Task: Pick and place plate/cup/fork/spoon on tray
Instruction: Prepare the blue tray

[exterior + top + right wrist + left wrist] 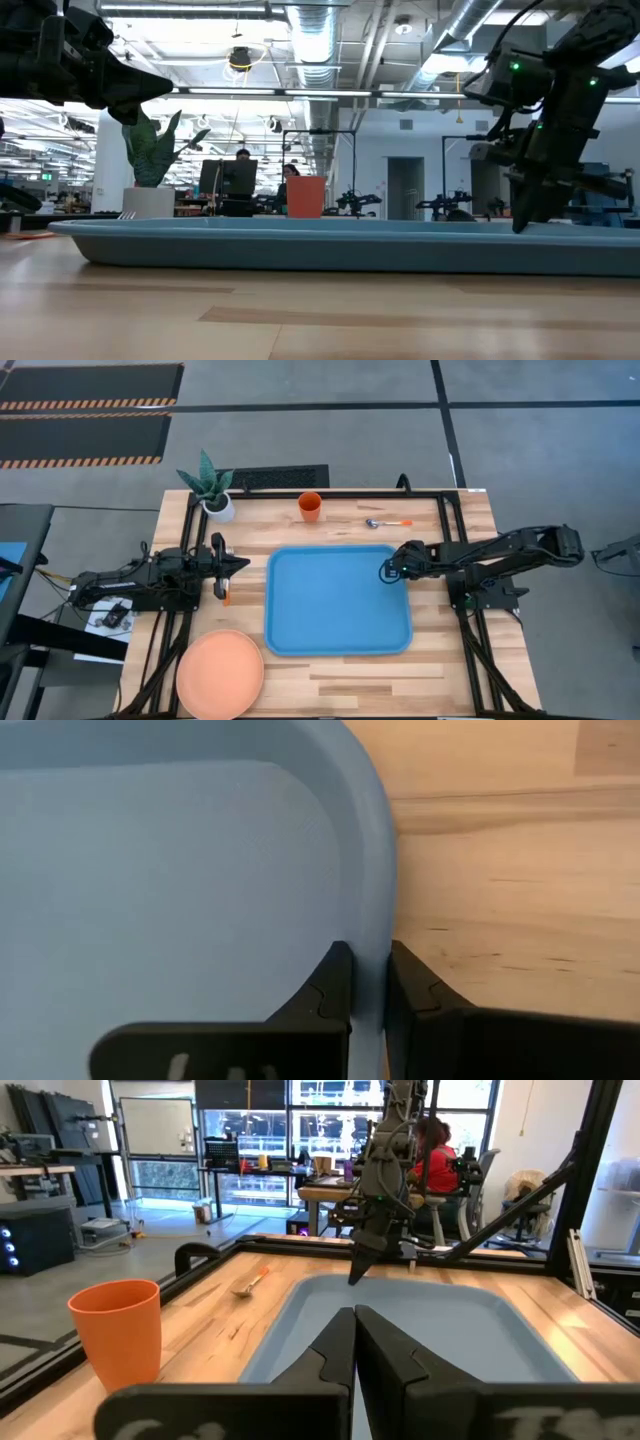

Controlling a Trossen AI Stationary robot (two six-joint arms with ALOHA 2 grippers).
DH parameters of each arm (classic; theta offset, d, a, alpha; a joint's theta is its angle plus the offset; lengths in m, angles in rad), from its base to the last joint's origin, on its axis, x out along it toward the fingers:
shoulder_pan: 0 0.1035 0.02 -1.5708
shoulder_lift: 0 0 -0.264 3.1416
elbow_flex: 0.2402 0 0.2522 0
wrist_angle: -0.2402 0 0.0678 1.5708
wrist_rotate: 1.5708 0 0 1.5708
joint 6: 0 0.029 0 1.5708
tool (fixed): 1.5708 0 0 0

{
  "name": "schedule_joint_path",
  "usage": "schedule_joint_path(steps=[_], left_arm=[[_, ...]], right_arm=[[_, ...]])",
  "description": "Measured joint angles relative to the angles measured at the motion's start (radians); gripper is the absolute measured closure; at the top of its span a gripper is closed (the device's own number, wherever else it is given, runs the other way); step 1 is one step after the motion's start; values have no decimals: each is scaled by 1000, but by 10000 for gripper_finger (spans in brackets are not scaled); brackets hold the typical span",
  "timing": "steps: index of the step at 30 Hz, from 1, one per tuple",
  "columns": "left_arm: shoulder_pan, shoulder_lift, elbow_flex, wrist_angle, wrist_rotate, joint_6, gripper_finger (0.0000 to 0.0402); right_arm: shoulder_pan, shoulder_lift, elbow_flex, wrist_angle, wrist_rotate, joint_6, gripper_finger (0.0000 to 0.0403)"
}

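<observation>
The light-blue tray [330, 605] lies flat on the table's middle. My right gripper [385, 571] is shut on its right rim near the far right corner. My left gripper [240, 563] is shut and empty, above the table just left of the tray, pointing toward it. The salmon plate [220, 673] lies at the near left. The orange cup [310, 506] stands at the far edge, and the spoon [388, 523] lies to its right. A thin orange handle [226, 597], probably the fork's, lies below my left gripper, its tines hidden. My right gripper pinches the tray's raised right rim [368, 945], with one finger [330, 985] inside the tray and one [412, 992] outside. The fingers come from above, pointing down [525, 215]. The tray rests flat on the table.
A white pot with a green plant [215, 495] stands at the far left corner. Black frame rails run along the table's far edge and both sides. Bare wood lies near the tray's near edge and right of it.
</observation>
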State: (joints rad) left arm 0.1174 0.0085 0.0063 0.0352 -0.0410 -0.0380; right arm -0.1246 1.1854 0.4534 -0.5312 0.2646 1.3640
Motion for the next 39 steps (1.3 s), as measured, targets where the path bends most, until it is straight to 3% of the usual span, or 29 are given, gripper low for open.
schedule_joint_path(steps=[13,39], left_arm=[[0,0,0,0,0,0,401],[0,0,0,0,0,0,401]], right_arm=[[-43,0,0,1,-5,-67,371],[-25,1,-1,65,3,24,359]])
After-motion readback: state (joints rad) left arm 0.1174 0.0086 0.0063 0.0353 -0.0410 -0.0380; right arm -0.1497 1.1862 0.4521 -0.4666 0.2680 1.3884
